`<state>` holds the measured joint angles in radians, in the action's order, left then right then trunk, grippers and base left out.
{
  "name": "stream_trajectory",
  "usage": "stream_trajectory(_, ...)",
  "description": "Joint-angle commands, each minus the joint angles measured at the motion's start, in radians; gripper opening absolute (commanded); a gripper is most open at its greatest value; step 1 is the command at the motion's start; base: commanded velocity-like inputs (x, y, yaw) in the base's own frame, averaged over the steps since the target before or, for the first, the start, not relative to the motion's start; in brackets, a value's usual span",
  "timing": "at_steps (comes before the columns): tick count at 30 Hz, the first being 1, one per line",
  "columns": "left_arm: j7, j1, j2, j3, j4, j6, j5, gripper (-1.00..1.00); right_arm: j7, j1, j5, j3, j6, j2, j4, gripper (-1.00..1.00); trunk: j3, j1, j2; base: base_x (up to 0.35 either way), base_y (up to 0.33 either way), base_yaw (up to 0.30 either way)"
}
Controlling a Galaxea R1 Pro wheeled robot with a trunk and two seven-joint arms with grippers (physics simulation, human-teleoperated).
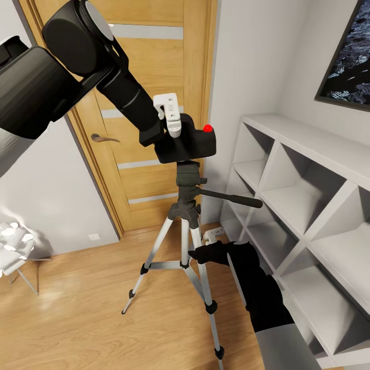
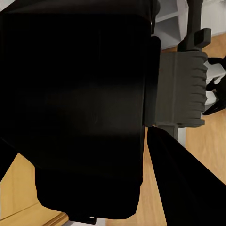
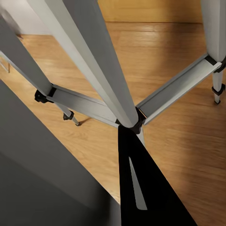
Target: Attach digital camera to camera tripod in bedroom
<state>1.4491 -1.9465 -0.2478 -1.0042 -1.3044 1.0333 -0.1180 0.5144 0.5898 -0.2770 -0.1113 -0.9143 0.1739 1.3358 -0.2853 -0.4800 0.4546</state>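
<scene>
**Camera seated over the tripod head, release pending**

While the left arm reaches down from the upper left of the head view, its left gripper (image 1: 173, 119) is clamped on the digital camera (image 1: 189, 145), black fingers (image 1: 173, 123) pinching the black body from the top, the red button showing at the camera's far top corner. Just below centre of the frame the camera's underside meets, or very nearly meets, the black head of the camera tripod (image 1: 186, 216); whether a sliver of gap remains I cannot tell. The left wrist view is mostly the camera's dark body (image 2: 75, 103) pressed close, with the tripod's ribbed grey head (image 2: 181, 89) beside it.

Right of centre, the pan handle (image 1: 231, 198) juts toward the white shelving (image 1: 308, 205) along the right side. Lower right, the right gripper (image 1: 208, 254) sits against a silver tripod leg; its jaws are hidden from the head camera, and I cannot tell whether they grip the leg or only rest by it. The right wrist view looks along the legs (image 3: 94, 66) to the wood floor (image 3: 179, 141).

Judged from this, the step in hand is the mating itself. Next likely calls for a small straight press down, camera kept level and centred on the head, then opening the left fingers without nudging it sideways
</scene>
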Motion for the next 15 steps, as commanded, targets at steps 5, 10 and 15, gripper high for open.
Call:
stream_trajectory(5,0.012,-0.002,-0.001,0.002,-0.003,0.008,-0.01,-1.0,0.007,0.001,-0.092,0.002,0.012,0.001,-0.07,-1.0,-0.002,-0.001,0.001,0.0,0.0,0.0)
stream_trajectory(10,0.013,-0.002,-0.003,0.002,-0.006,0.008,-0.008,-1.0,0.007,0.001,-0.094,0.002,0.012,0.001,-0.07,-1.0,-0.002,-0.001,0.001,0.0,0.0,0.0)
stream_trajectory(15,0.014,-0.002,-0.003,-0.003,-0.007,0.008,-0.008,-1.0,0.007,0.001,-0.094,0.001,0.012,0.001,-0.07,-1.0,-0.002,-0.001,0.001,0.0,0.0,0.0)
